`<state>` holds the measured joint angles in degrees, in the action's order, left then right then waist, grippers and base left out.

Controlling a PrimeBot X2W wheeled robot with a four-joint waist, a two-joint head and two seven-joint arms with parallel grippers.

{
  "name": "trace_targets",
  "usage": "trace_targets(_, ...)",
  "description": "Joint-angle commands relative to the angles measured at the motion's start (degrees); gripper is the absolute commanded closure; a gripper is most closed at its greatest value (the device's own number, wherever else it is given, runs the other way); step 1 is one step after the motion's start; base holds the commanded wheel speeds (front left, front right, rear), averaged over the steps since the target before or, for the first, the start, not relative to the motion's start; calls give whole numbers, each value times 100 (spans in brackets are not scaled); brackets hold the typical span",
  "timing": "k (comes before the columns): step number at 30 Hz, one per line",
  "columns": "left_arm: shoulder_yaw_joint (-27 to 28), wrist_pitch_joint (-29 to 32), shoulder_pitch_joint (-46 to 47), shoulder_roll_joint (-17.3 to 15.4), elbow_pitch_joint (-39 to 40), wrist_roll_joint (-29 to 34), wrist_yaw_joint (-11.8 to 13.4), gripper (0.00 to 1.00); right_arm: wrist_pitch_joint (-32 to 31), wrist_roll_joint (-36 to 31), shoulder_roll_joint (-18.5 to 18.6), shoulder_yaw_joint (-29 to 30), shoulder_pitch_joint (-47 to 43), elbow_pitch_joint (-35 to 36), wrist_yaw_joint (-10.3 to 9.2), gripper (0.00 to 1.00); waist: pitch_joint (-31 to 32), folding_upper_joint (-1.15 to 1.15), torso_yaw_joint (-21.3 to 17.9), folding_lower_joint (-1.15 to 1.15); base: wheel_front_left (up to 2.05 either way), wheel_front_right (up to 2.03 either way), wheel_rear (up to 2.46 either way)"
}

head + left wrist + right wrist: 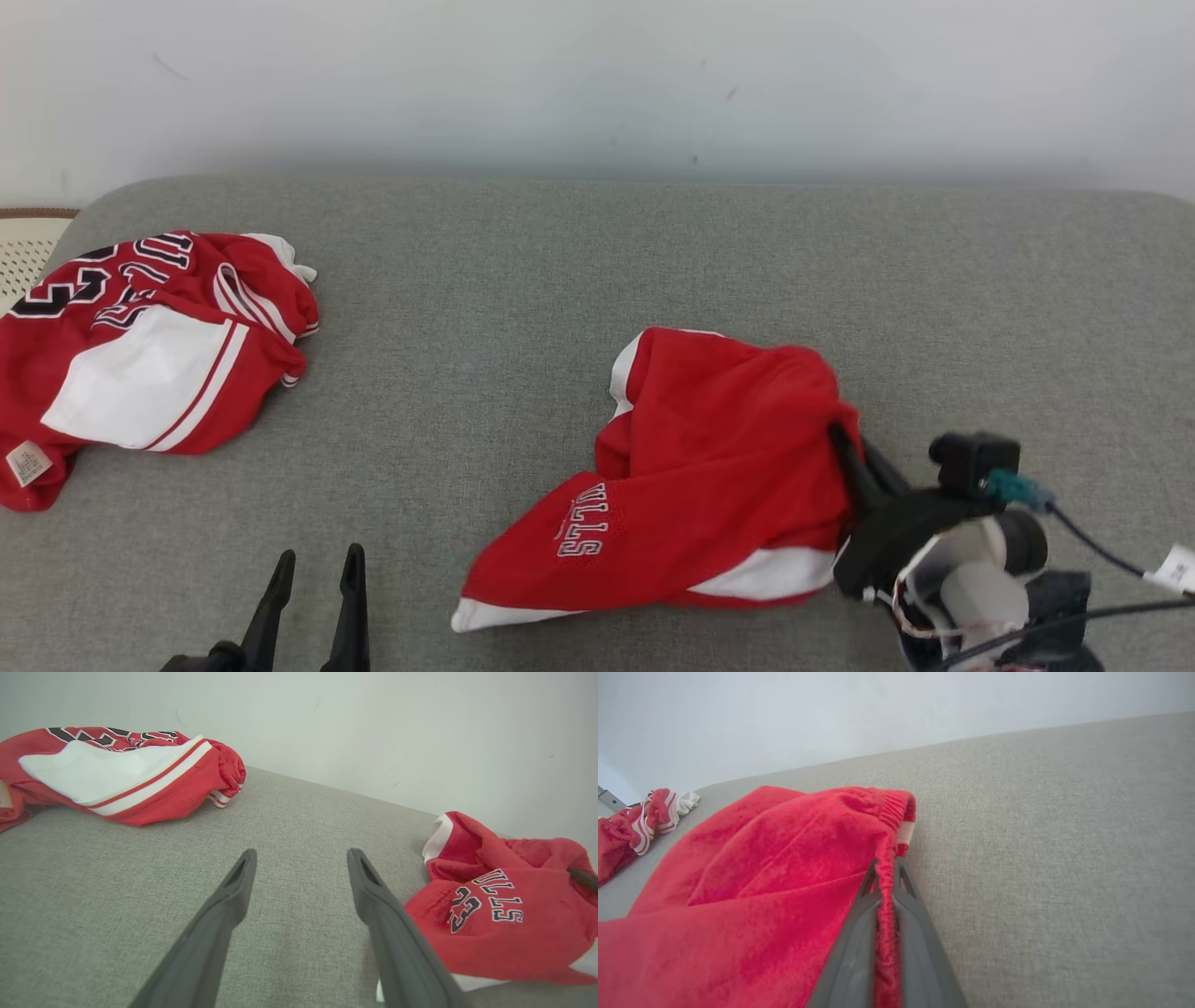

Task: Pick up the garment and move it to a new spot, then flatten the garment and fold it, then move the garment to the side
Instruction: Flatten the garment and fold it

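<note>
The garment (709, 467) is a crumpled red piece with white trim and "BULLS" lettering, lying right of centre on the grey cushion (523, 280). My right gripper (840, 439) is at its right edge, shut on a bunched fold of the red cloth. In the right wrist view the two fingers of my right gripper (887, 864) pinch the gathered hem of the garment (761, 882). My left gripper (318, 557) is open and holds nothing, low at the front left, apart from the garment. In the left wrist view my left gripper (301, 856) hovers over bare cushion, with the garment (504, 933) to its right.
A second red and white jersey (140, 355) with black numerals lies crumpled at the cushion's left end, also seen as the jersey (117, 774) and the jersey (626, 830). A pale wall (597, 84) backs the cushion. A woven cream surface (23, 247) shows at the far left.
</note>
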<state>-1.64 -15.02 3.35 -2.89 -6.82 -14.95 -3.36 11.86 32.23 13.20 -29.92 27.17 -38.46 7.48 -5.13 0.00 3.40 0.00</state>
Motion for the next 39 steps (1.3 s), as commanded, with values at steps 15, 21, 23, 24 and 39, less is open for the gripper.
trace_targets(15,-203,-22,-34,-1,-147,-146,59,0,97,-186,-4,-34,978,-1205,2,59,173,0,290,0,0,0,0)
trace_targets(21,-232,-22,-106,-1,-115,-189,82,0,214,-233,-27,-52,976,-1471,2,0,249,0,274,0,0,0,0)
trace_targets(23,-215,-22,-130,0,-100,-171,81,0,272,-289,-2,-9,952,-1485,2,0,277,0,236,0,0,0,0)
trace_targets(24,-193,-22,-145,-1,-93,-157,82,0,299,-322,7,32,934,-1468,2,0,293,0,212,0,0,0,0)
trace_targets(39,69,-22,-373,-1,167,58,133,0,331,-1592,-88,1164,-502,492,2,0,494,0,-106,0,0,0,0)
